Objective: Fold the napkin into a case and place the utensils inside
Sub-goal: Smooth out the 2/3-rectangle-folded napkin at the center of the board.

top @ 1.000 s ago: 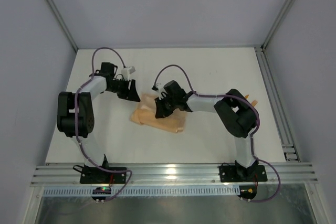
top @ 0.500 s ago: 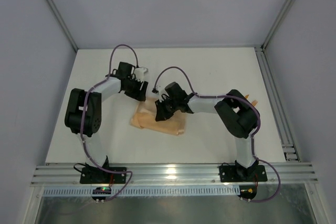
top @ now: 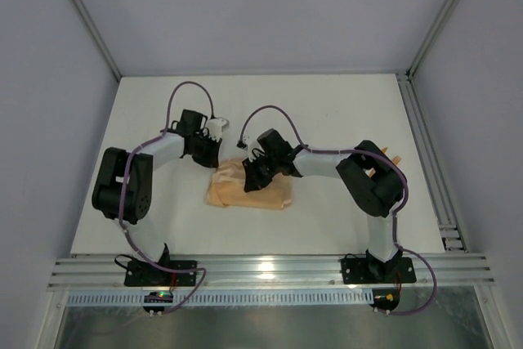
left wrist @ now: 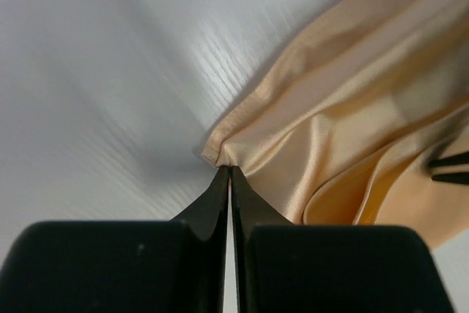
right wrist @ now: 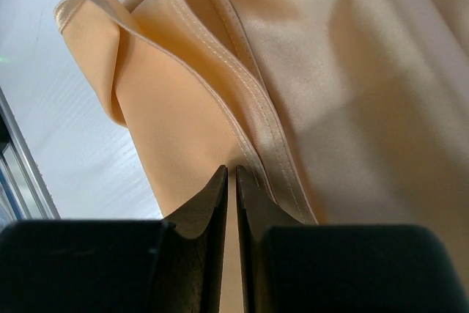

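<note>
Top external view: peach-orange napkin point(top: 261, 195) lies crumpled near the desk's point(top: 327, 104) middle, a loosely folded, uneven oblong with a satin sheen. Left gripper point(top: 216, 155) is clenched on the napkin's far-left corner; in the left wrist view the pleats converge at its closed tips beside the stitched hem. Right gripper point(top: 252, 179) pinches the cloth's top, its jaws nearly together over a doubled, hemmed fold. Orange utensils point(top: 395, 158) peek out near the desk's right edge, behind the right arm.
</note>
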`<action>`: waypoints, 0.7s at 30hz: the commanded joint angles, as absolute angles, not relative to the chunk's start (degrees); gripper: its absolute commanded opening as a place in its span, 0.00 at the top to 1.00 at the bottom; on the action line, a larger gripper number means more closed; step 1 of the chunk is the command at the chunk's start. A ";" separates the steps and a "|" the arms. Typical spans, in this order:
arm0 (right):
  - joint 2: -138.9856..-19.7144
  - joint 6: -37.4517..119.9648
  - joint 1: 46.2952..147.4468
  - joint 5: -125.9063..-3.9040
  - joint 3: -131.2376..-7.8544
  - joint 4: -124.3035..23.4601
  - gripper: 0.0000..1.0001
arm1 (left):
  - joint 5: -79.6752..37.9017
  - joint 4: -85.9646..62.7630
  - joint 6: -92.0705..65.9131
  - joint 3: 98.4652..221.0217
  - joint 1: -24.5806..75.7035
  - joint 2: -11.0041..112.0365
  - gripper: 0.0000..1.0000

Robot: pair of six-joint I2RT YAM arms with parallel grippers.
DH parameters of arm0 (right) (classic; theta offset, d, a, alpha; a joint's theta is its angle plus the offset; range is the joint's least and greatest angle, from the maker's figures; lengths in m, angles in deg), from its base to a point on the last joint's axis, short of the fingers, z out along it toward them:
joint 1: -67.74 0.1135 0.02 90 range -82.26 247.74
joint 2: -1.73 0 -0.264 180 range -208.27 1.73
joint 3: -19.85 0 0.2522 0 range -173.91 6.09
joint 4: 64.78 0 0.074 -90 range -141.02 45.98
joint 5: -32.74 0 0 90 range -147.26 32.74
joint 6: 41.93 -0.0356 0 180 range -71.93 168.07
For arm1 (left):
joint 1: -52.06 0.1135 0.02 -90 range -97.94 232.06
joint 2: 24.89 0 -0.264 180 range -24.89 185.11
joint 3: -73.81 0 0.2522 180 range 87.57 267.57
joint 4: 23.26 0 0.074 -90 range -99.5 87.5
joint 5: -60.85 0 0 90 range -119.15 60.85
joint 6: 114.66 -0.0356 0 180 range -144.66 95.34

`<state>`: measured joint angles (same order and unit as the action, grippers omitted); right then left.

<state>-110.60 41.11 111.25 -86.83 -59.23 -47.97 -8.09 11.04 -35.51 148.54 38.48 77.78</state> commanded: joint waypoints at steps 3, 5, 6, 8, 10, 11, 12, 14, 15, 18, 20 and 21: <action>-109.89 45.26 111.60 -84.16 -58.86 -40.13 0.87 | -6.21 14.84 -38.45 143.39 38.17 69.61 1.00; -110.24 46.05 111.60 -84.51 -59.65 -39.24 0.87 | -6.73 16.42 -39.16 142.86 38.09 68.28 1.00; -110.50 46.83 111.60 -84.51 -60.61 -38.02 0.87 | -7.00 17.82 -39.94 142.51 38.17 67.84 0.96; -110.85 47.45 111.60 -84.77 -61.50 -37.40 0.87 | -7.70 18.54 -40.48 142.33 38.17 66.35 0.82; -111.03 47.72 111.60 -84.86 -62.20 -36.60 0.87 | -8.32 19.07 -40.92 142.24 38.26 64.60 0.63; -111.12 47.63 111.51 -84.86 -62.38 -36.43 0.87 | -8.40 19.15 -41.01 142.42 38.26 63.80 0.59; -111.21 49.02 111.60 -85.04 -62.55 -36.17 0.87 | -8.67 19.16 -41.01 142.51 38.35 63.01 0.54; -111.30 49.39 111.60 -85.30 -62.73 -36.25 0.87 | -8.58 19.42 -41.27 143.12 38.52 60.29 0.52; -111.56 49.48 111.51 -85.56 -62.90 -36.08 0.87 | -8.32 19.85 -41.53 143.47 38.53 59.49 0.52; -112.08 49.48 111.51 -86.00 -62.99 -36.25 0.87 | -1.76 24.85 -43.37 146.19 38.44 59.48 0.56; -112.35 49.39 111.60 -86.09 -62.99 -36.43 0.87 | 0.46 28.36 -44.77 146.46 38.00 60.01 0.61; -112.35 49.30 111.51 -86.18 -62.99 -36.69 0.87 | 1.17 29.51 -45.48 146.29 36.95 60.19 0.65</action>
<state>-110.49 47.80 111.29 -87.26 -62.23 -39.31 -4.39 23.23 -42.22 144.94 38.24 60.38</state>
